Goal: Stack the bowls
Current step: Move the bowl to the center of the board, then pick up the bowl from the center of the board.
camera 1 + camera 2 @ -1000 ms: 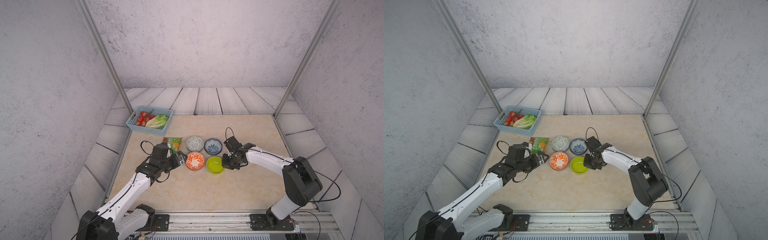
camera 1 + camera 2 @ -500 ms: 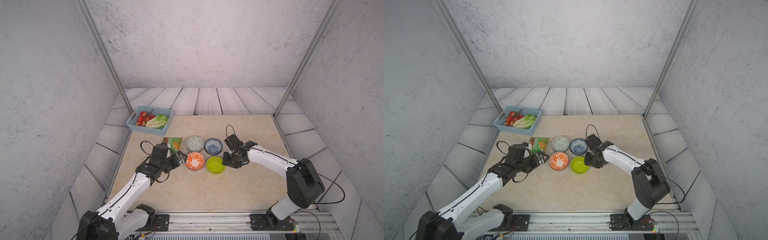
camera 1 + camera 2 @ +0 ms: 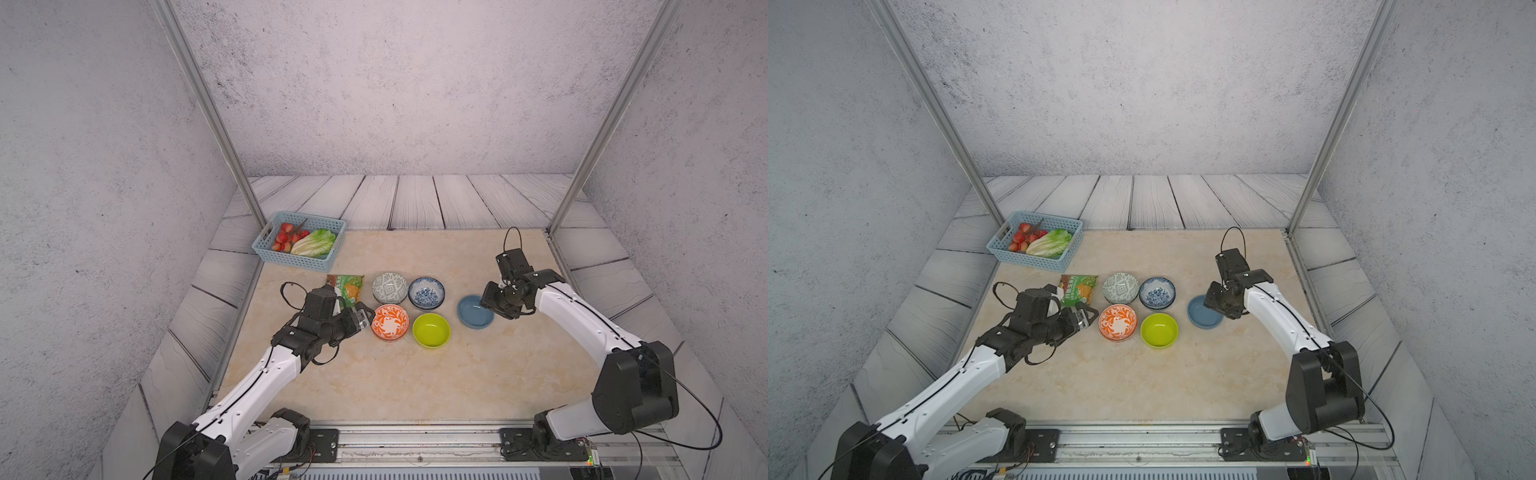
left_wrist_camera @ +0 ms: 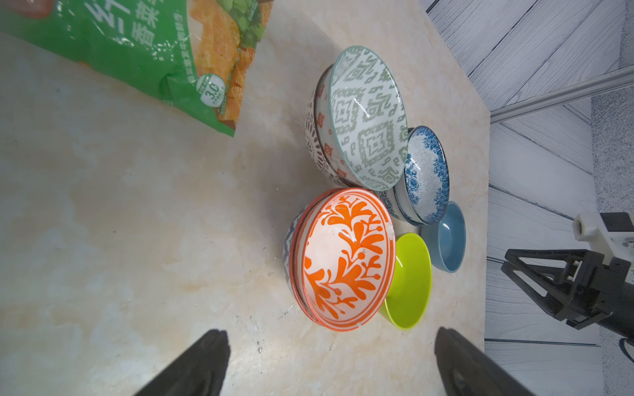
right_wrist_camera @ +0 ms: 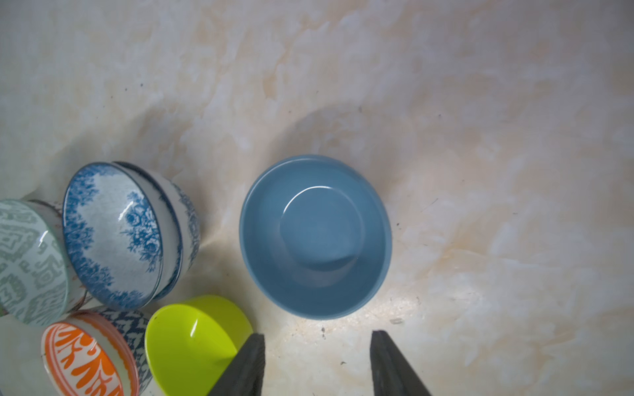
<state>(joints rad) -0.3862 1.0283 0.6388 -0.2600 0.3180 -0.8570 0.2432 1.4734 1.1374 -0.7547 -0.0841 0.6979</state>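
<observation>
Right arm reaches forward, wrist pitched down. Right gripper [image 5: 317, 343] has its jaws parted and empty, with the plain blue bowl [image 5: 315, 236] just ahead of the tips. Left arm is stretched low. Left gripper [image 4: 329, 339] is spread wide and empty, with the orange-patterned bowl [image 4: 343, 257] just ahead.

Blue basket [image 3: 291, 261] sits at the table's [image 3: 415, 382] far left corner, lettuce [image 3: 314, 243] and some red fruit [image 3: 286, 238] inside. Green snack bag [image 3: 348, 286] lies flat just in front of it.
</observation>
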